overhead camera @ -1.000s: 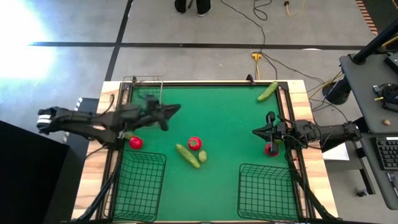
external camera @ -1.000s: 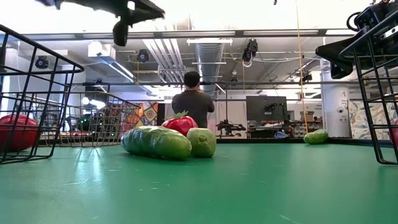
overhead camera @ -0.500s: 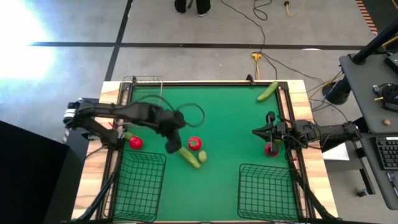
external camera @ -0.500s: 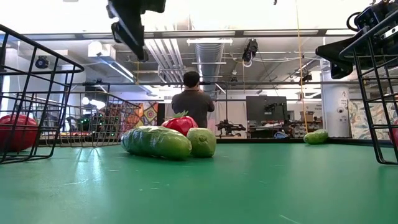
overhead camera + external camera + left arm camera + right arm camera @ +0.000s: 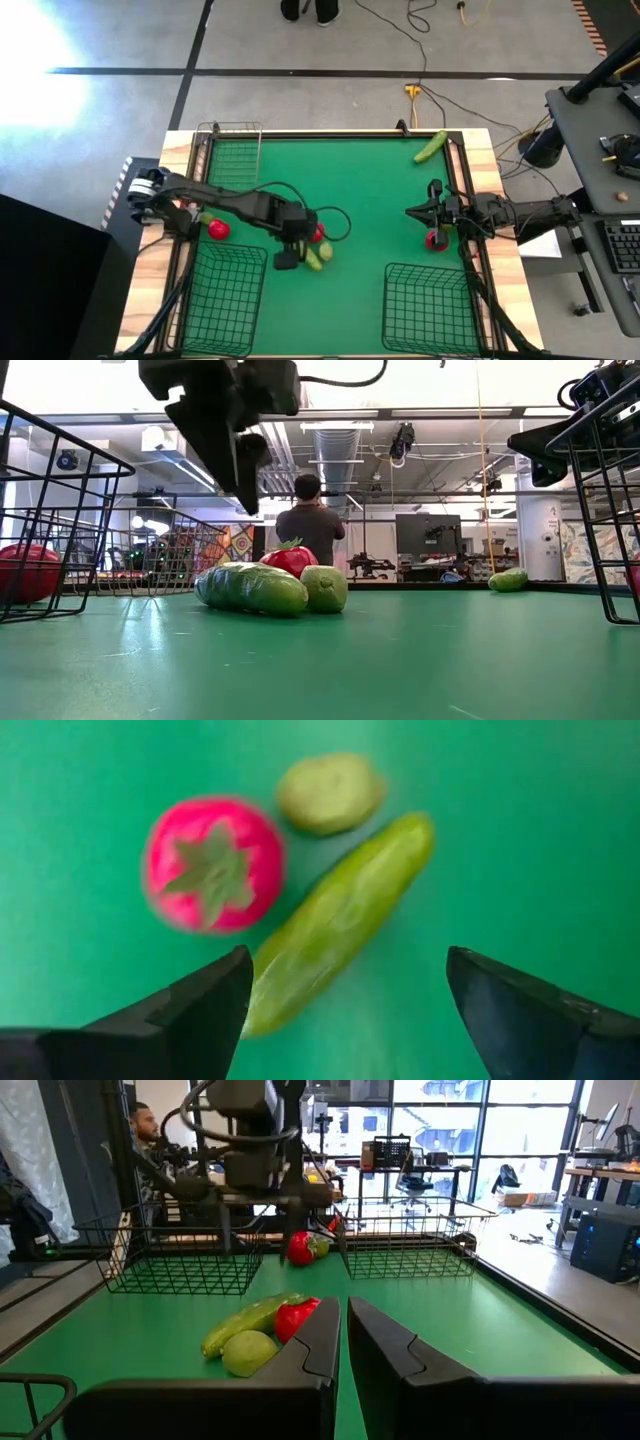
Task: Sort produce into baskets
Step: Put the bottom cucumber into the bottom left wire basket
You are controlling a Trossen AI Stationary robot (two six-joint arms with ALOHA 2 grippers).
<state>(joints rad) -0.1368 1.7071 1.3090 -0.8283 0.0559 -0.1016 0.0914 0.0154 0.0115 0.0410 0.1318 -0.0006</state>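
A green cucumber [image 5: 340, 920], a red tomato [image 5: 213, 877] and a small pale round fruit [image 5: 330, 792] lie together mid-table. My left gripper [image 5: 292, 256] hangs open above them, pointing down, with its fingers [image 5: 190, 1005] on either side of the cucumber's far-left end and clear of it. In the low view it [image 5: 243, 465] stands well above the cucumber [image 5: 250, 588]. My right gripper [image 5: 412, 212] waits shut at the table's right side. Three wire baskets stand at the far left [image 5: 232, 150], near left [image 5: 225, 300] and near right [image 5: 430, 308].
Another red tomato [image 5: 218, 229] lies at the left edge just beyond the near-left basket. A red piece [image 5: 436, 240] lies by the right arm. A second cucumber [image 5: 430, 146] lies at the far right corner. A person [image 5: 310, 520] stands in the room behind.
My left gripper has swung from beside the far-left basket toward the table's middle and near edge, still moving over the cucumber. It has tipped down from level and come lower, and it has opened. The produce has stayed in place.
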